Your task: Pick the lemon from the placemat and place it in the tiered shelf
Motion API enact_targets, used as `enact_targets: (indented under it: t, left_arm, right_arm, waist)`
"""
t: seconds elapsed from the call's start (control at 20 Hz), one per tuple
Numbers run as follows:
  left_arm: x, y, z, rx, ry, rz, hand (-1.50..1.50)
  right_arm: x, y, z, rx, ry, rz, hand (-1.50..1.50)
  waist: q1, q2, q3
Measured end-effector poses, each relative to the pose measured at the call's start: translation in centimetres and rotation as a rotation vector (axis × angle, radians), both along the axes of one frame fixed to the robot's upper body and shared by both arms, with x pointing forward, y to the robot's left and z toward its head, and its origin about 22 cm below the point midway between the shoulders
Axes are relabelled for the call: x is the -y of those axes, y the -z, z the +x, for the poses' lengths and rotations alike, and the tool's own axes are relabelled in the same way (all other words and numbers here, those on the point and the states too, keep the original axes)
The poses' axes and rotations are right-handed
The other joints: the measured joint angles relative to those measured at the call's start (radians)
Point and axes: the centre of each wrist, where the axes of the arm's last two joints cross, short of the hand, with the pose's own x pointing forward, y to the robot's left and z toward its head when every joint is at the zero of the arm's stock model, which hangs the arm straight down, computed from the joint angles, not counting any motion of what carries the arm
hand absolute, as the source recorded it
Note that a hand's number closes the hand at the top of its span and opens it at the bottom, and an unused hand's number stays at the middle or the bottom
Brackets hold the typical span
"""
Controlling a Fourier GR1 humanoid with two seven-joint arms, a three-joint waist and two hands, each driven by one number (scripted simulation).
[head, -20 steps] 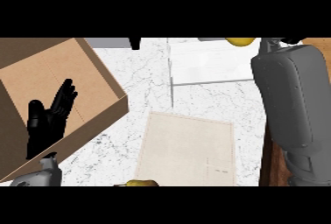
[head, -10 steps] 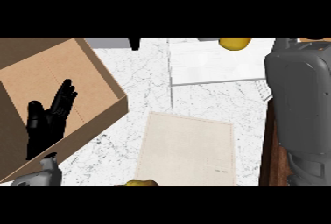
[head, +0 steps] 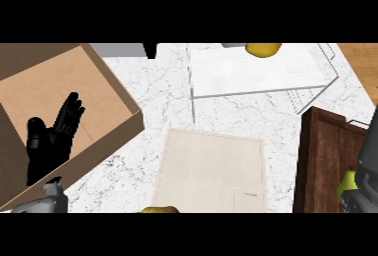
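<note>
A yellow lemon [head: 263, 49] lies on the white wire tiered shelf [head: 244, 75] at the top of the head view, with no hand on it. The beige placemat [head: 214, 170] lies lower centre, and a second yellow fruit [head: 160, 210] peeks in at its bottom edge. My left hand [head: 50, 142] rests open, fingers up, over the brown box at the left. Of my right arm only a grey forearm [head: 367, 165] shows at the right edge; its hand is out of view.
A large brown cardboard box [head: 81, 85] fills the left side. A dark wooden board [head: 325, 160] lies at the right, with a small yellow-green thing [head: 345, 184] beside the forearm. White marble counter [head: 162, 110] shows between box, shelf and placemat.
My right arm has drawn back from the shelf at the top down to the right edge. The lemon stays on the shelf. The left hand has not moved.
</note>
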Motion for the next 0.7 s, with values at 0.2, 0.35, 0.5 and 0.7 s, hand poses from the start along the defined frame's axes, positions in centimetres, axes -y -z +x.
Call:
enact_targets:
  t: [0.2,0.35,0.5,0.7]
  left_arm:
    - [-0.5,0.2,-0.5,-0.007,-0.023,0.002,0.00]
    - [-0.8,0.2,-0.9,-0.008,-0.034,0.002,0.00]
    - [-1.1,0.3,-1.2,-0.010,-0.048,0.001,0.00]
    - [-1.4,0.3,-1.5,-0.010,-0.060,0.003,0.00]
  right_arm:
    - [3.3,-0.7,-2.1,-0.045,0.029,0.074,-1.50]
    - [6.3,-0.6,-3.8,-0.114,0.046,0.095,-1.50]
    - [9.0,-0.2,-5.9,-0.162,0.043,0.098,-1.50]
    - [12.4,0.0,-9.1,-0.224,0.042,0.059,-1.50]
  waist:
    - [-0.020,-0.006,0.001]
    - [-0.034,-0.008,0.000]
    - [-0.047,-0.011,0.001]
    - [-0.060,-0.012,0.000]
